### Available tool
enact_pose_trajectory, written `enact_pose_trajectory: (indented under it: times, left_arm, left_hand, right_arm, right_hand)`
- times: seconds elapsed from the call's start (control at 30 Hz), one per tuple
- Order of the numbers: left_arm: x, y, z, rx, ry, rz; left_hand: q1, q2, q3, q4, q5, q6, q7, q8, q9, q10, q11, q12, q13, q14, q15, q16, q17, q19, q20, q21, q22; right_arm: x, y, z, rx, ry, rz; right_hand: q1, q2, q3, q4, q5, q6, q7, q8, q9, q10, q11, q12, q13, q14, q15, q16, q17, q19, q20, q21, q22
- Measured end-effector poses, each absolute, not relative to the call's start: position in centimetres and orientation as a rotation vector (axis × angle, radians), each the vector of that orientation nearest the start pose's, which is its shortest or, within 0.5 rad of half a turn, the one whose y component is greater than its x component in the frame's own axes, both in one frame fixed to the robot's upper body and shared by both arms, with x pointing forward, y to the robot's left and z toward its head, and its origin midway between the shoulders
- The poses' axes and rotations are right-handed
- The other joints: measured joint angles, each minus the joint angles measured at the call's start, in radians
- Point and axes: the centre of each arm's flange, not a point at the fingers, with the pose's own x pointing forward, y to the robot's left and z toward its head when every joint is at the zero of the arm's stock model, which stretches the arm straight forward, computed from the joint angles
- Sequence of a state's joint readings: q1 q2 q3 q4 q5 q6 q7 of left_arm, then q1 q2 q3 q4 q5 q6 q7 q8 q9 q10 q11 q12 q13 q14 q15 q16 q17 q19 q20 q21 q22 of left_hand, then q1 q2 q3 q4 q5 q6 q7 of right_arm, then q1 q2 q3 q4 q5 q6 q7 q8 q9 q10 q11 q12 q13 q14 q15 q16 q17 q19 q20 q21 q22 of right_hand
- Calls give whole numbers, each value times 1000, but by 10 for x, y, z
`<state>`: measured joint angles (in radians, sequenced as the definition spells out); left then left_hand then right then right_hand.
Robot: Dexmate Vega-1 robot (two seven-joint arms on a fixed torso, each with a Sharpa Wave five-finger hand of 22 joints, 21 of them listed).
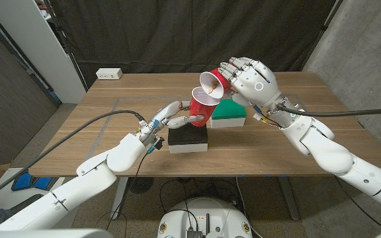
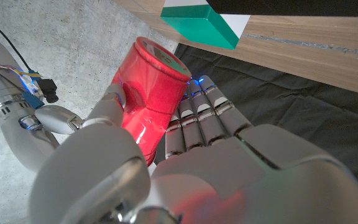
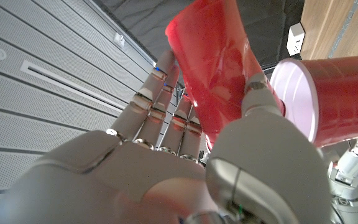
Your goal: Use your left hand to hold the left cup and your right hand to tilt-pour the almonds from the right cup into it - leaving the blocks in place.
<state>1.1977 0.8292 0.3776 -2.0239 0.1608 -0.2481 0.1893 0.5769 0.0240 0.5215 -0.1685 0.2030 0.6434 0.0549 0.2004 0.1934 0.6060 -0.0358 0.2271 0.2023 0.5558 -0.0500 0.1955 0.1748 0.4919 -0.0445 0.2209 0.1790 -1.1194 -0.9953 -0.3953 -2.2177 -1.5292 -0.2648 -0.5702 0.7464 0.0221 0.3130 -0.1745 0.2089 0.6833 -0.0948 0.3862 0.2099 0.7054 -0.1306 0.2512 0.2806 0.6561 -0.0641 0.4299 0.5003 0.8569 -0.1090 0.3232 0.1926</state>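
Dark curtains hang behind the wooden table [image 1: 98, 149], with a white power strip [image 1: 109, 73] near its far edge. Left to right: the left hand [image 1: 170, 118] holds the left cup [image 1: 202, 106] upright over a black-and-white block [image 1: 188, 138]; the green-and-white block [image 1: 229, 112] sits beside it; the right hand [image 1: 253, 78] grips the right cup [image 1: 215, 82], tilted mouth-down against the left cup's rim (almonds hard to make out).

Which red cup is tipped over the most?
The red plastic cup in the right hand, the higher one: it is tilted so its white inside faces the camera. The other red plastic cup, held by the left hand, sits lower and leans only slightly.
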Motion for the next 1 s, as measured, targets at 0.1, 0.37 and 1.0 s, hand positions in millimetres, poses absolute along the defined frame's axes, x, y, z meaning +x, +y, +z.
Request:
enact_pose_trajectory:
  times: [0.1, 0.37, 1.0]
  left_arm:
    - [477, 183, -36, 832, -957, -309]
    - [477, 185, -38, 815, -959, -307]
    - [477, 189, -35, 783, -974, -305]
  left_hand:
    - [0, 0, 0, 0, 0, 0, 0, 0, 0, 0, 0, 0, 0, 0, 0, 0, 0, 0, 0, 0, 0]
    - [0, 0, 0, 0, 0, 0, 0, 0, 0, 0, 0, 0, 0, 5, -5, 0, 0, 0, 0, 0, 0]
    - [0, 0, 2, 2, 0, 7, 1, -3, 0, 4, -3, 0, 0, 7, -4, 0, 0, 4, -4, 0, 0]
  right_arm:
    - [398, -174, 46, -1946, -1669, -821]
    - [400, -173, 47, -1983, -1720, -895]
    - [406, -169, 47, -1968, -1814, -1047]
  right_hand:
    - [15, 2, 16, -4, 0, -5, -5, 0, 3, -4, -4, -4, 1, 0, 0, -5, 0, -5, 1, 0, 0]
    - [63, -9, 51, -12, 0, -17, -17, 0, 3, -22, -21, -10, 5, -10, 1, -24, -5, -12, 2, 0, 0]
    - [134, 7, 80, -3, -8, -31, -43, 16, 8, -45, -45, -23, 15, -42, 4, -68, -14, -51, 15, -3, 0]
